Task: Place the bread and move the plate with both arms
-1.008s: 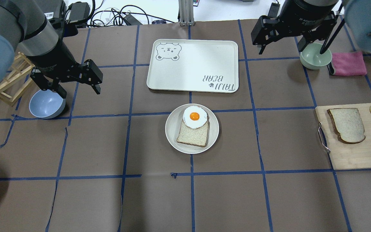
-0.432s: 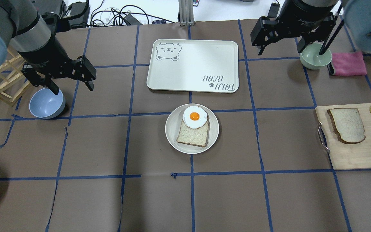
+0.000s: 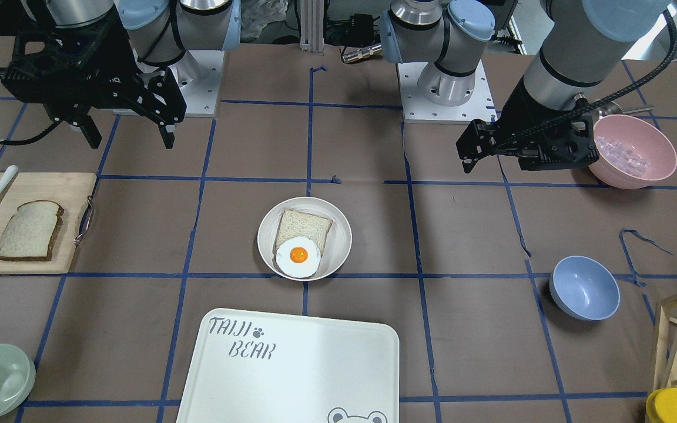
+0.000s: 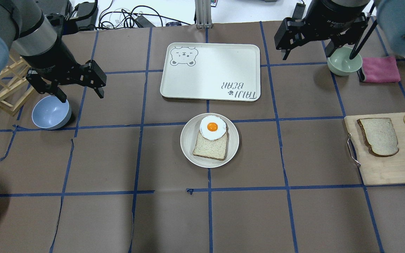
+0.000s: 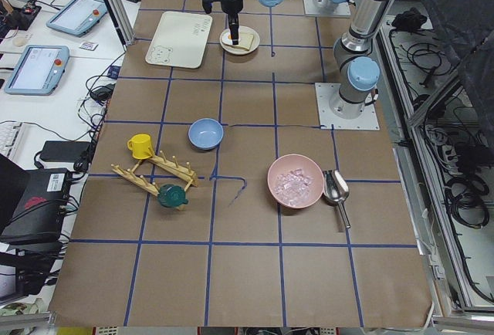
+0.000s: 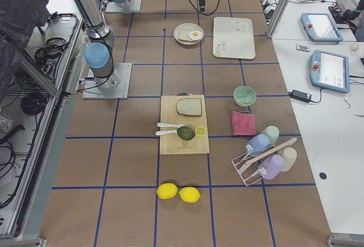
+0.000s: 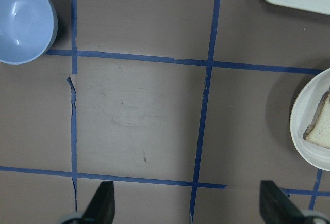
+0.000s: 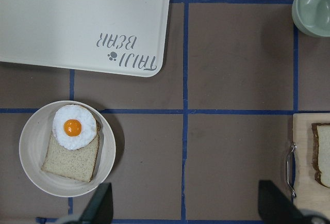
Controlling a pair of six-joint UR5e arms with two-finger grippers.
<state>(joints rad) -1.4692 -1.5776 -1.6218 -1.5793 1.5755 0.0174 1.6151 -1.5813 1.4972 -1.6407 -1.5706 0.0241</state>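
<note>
Bread (image 4: 379, 136) sits flat on the wooden cutting board (image 4: 385, 168) out on the right side of the table, crust dark, nothing touching it. Centre table, the plate (image 4: 188, 140) carries the egg-topped slice (image 4: 211, 140), and the white tray (image 4: 211, 72) lies just beyond it on the far side, apart from its rim. Over on the left, the left gripper (image 4: 81, 96) hangs above bare brown paper beside the blue bowl (image 4: 51, 113), jaws spread wide with nothing between them. Its wrist camera shows both fingers (image 7: 103, 203) well apart over the taped grid. The right gripper (image 4: 308, 52) hovers at the far right, next to the green bowl (image 4: 345, 61), jaws likewise spread and empty. A pink cloth (image 4: 381, 69) lies just right of that bowl.
</note>
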